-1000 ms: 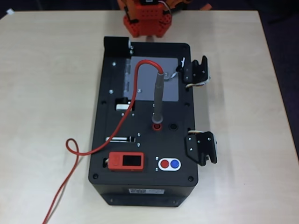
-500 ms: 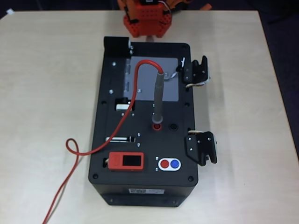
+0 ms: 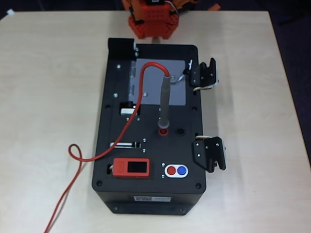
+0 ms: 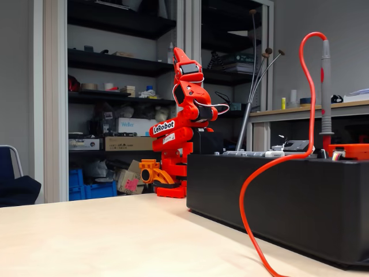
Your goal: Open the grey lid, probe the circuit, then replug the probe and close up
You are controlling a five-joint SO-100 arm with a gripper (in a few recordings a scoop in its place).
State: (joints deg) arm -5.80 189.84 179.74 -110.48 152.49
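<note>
The grey lid [image 3: 177,94] lies flat and shut on the black box [image 3: 109,160], with the circuit hidden beneath it. The probe [image 3: 165,99] stands upright over the lid's near edge, its tip plugged into a red socket [image 3: 163,131]. Its red cable [image 3: 124,131] arcs from the probe's top and runs left off the box onto the table. In the fixed view the probe [image 4: 326,86] rises from the box top and the cable [image 4: 253,179] hangs down the side. The red arm is folded up behind the box, and its gripper [image 4: 180,57] points upward, shut and holding nothing, far from the probe.
On the box's near end sit a red display module [image 3: 131,168] and a red and blue button pair [image 3: 176,170]. A black socket [image 3: 181,131] is beside the red one. Two black latches [image 3: 204,75] [image 3: 210,153] hang off the right side. The cable loops on the table [image 3: 75,153].
</note>
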